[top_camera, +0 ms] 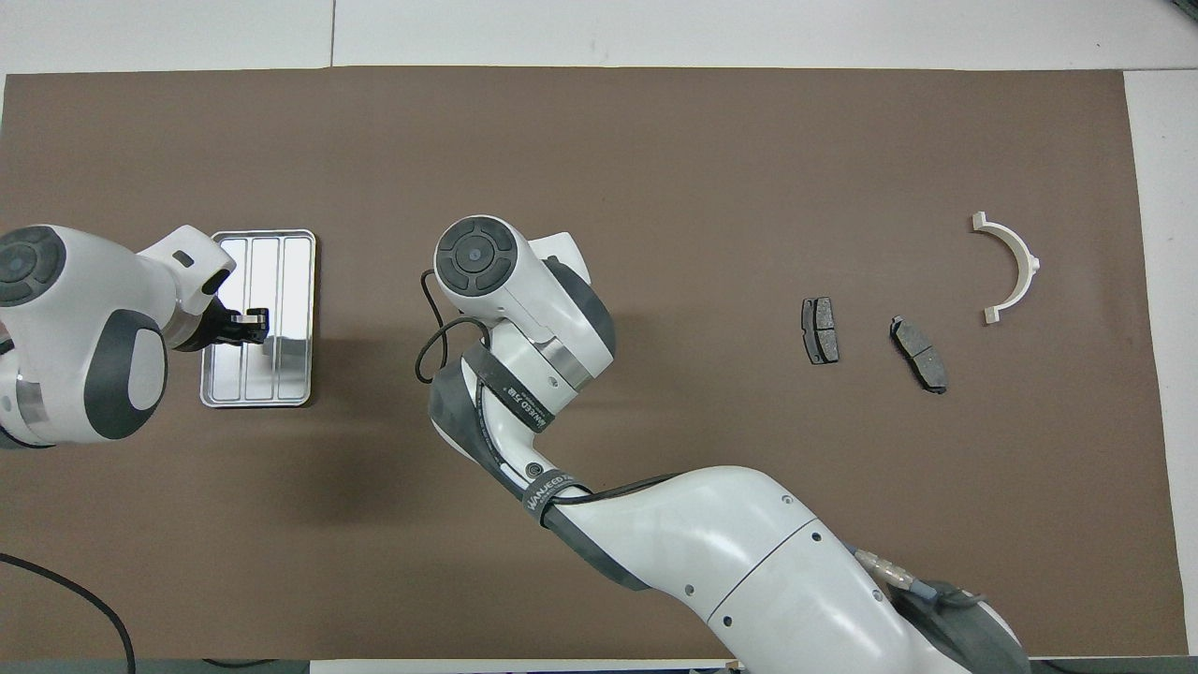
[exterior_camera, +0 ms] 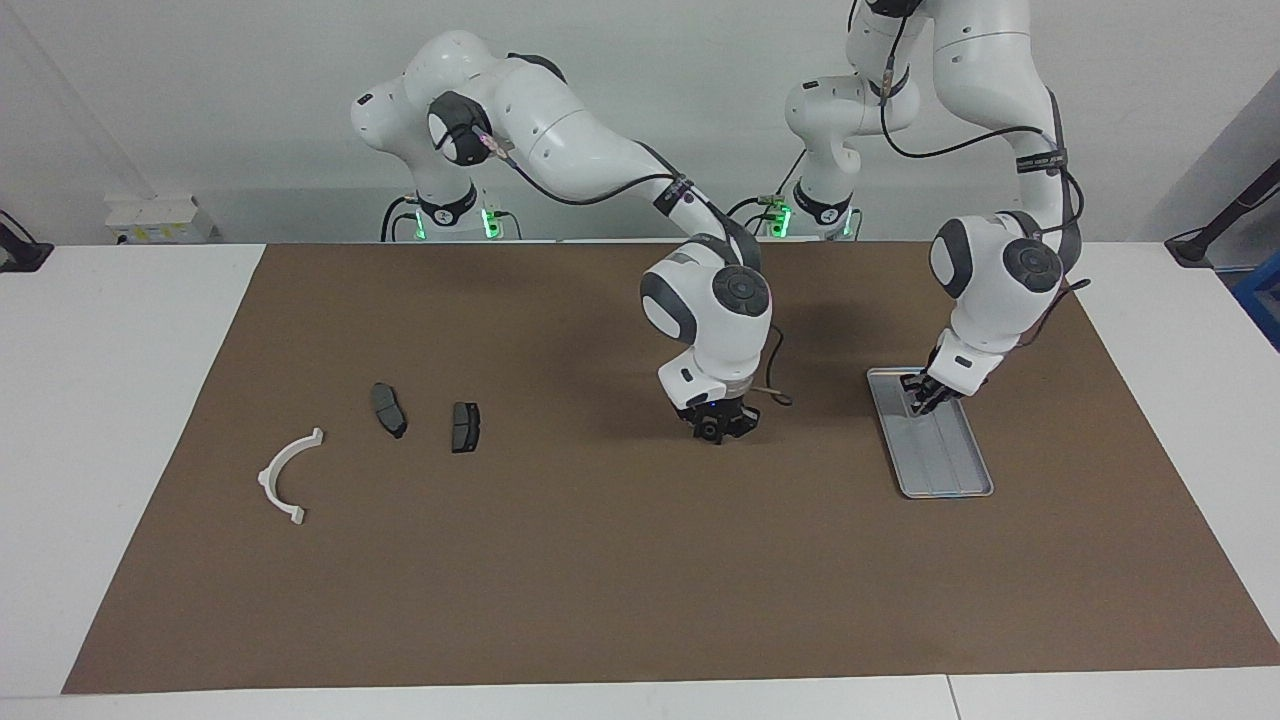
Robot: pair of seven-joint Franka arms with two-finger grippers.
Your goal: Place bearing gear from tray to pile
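Nearest the robots, the left gripper [exterior_camera: 918,392] hangs low over the near end of the tray [exterior_camera: 945,462], fingers closed on a small dark part. The tray looks bare, and this arm seems to be lifting the part away.

A little farther out, at mid-table, the right gripper [exterior_camera: 715,428] is down at the mat [exterior_camera: 600,560], its fingers drawn in around the gear [exterior_camera: 710,434], a small dark round part sitting on the mat well apart from the tray. The grip looks closed on it, probably so this arm can carry it the rest of the way. In the overhead view the arm hides the gear.

The pile [exterior_camera: 389,410] lies toward the right arm's end: two dark pads [exterior_camera: 465,427] side by side, and farther out the white bracket [exterior_camera: 285,478]. The gear is not yet among them.
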